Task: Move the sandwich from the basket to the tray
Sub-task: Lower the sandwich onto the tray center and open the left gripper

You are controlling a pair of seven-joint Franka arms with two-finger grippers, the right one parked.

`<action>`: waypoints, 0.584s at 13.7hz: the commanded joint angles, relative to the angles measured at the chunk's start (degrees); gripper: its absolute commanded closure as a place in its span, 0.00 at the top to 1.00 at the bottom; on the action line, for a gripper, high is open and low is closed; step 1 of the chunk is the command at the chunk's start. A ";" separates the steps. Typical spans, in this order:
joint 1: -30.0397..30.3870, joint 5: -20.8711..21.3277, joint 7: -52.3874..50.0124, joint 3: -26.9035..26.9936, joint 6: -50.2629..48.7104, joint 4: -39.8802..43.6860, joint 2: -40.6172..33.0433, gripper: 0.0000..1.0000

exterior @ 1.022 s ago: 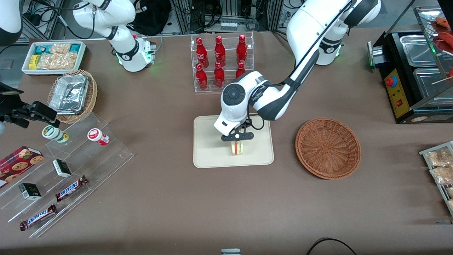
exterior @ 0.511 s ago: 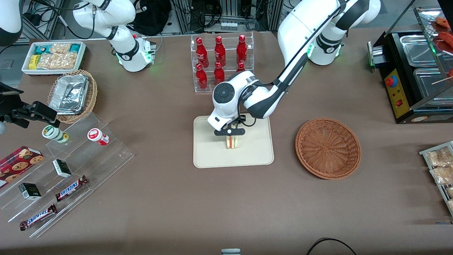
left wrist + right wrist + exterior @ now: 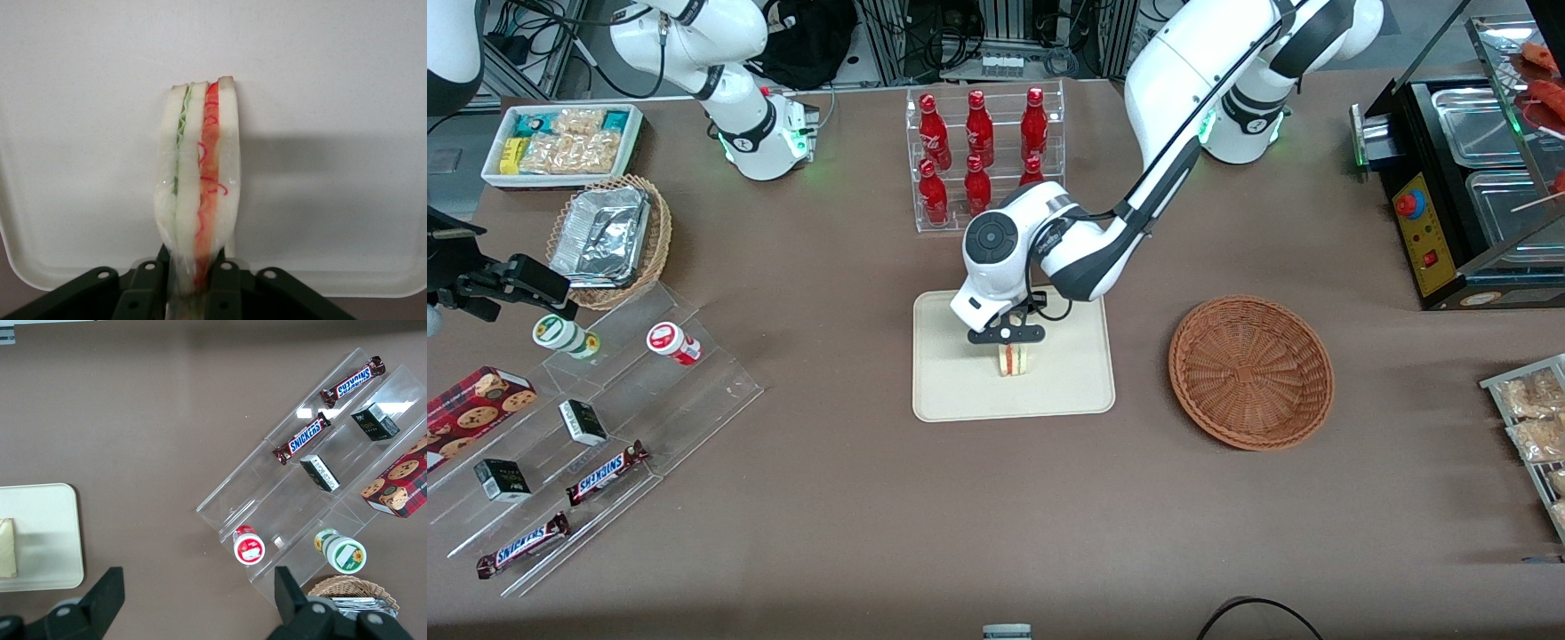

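Observation:
The sandwich (image 3: 1011,360), a small white-bread wedge with red-orange and pale green layers, stands on edge over the middle of the cream tray (image 3: 951,387). My left gripper (image 3: 1007,336) is opening around its upper end from above. In the left wrist view the black fingers (image 3: 148,283) have the sandwich's upper end between them, with the tray's (image 3: 333,100) pale floor beyond. I cannot tell whether it touches the tray. The reddish-brown basket (image 3: 1251,371) lies beside the tray, toward the working arm's end, with nothing in it. The right wrist view shows the tray's corner (image 3: 47,520) and the sandwich's edge (image 3: 7,550).
A clear rack of red bottles (image 3: 983,156) stands just farther from the camera than the tray. A stepped acrylic display (image 3: 605,427) with snack bars and jars, a tan basket with foil container (image 3: 609,236) and a white snack bin (image 3: 560,142) lie toward the parked arm's end. A black food warmer (image 3: 1467,187) stands at the working arm's end.
My gripper has carried the sandwich a little farther from the camera and toward the parked arm's end, over the tray's middle. It is now opening around the sandwich.

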 commanded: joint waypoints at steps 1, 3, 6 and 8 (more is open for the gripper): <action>-0.16 0.65 -0.70 0.15 -0.03 1.42 0.03 0.99; 0.02 0.04 -1.14 0.15 -0.21 1.07 -1.80 1.00; 2.29 -0.40 -4.28 0.16 -1.44 0.02 -8.21 1.00; 3.18 -0.58 -8.59 0.24 -3.10 -1.30 -13.22 1.00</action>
